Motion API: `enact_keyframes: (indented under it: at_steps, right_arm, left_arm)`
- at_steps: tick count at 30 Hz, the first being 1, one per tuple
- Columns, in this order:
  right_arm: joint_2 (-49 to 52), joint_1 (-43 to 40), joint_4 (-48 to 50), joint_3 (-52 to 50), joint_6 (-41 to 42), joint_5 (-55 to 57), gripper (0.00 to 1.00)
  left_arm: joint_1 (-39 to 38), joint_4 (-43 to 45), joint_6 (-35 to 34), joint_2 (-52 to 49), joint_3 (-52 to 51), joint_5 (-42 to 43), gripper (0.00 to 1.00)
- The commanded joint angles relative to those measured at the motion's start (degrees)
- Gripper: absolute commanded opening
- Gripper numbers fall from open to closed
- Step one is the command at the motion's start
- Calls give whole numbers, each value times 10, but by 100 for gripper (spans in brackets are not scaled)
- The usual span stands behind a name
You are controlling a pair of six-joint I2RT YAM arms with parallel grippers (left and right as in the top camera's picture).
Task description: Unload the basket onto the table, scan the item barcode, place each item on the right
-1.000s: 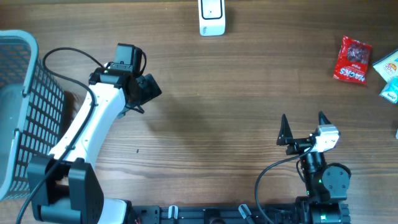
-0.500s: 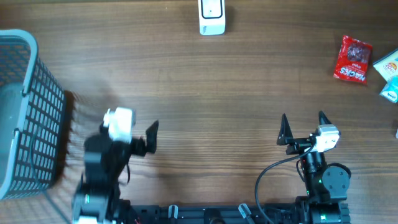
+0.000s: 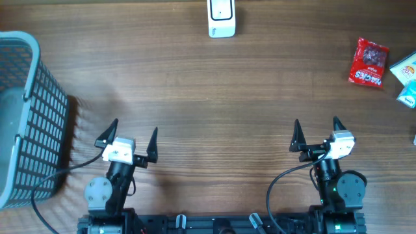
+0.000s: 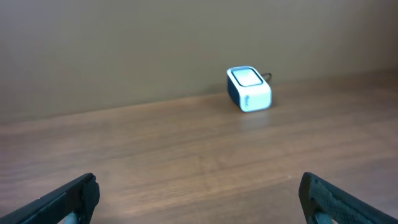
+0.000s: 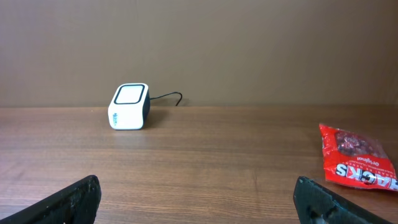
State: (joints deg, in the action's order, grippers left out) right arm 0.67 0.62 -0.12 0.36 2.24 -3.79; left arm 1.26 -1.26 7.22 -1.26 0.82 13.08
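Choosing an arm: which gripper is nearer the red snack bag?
Right. The right gripper sits in front of and left of the red snack bag; the left gripper is far off beside the basket.

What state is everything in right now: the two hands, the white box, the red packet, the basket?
left hand: open, holding nothing.
right hand: open, holding nothing.
white scanner box: standing at the far side, nothing held up to it.
red snack packet: lying flat on the right, not picked up.
basket: upright on the left, contents not clear.
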Motion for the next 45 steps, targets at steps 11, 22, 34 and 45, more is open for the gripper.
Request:
enact_keyframes:
  at_steps: [11,22,34,45]
  right_arm:
    - [-5,2,1,-1,-7,8,100]
    - [-5,2,1,-1,-7,7,100]
    - [-5,2,2,-1,-7,8,100]
    - [-5,2,2,-1,-7,8,100]
  left_arm:
    - [19,-32,-112,11,-5,-117,100]
    - [19,-31,-81,11,-5,-141,100]
    - [19,-33,-17,11,-5,-126,100]
    - [19,-32,-51,11,-5,-148,100]
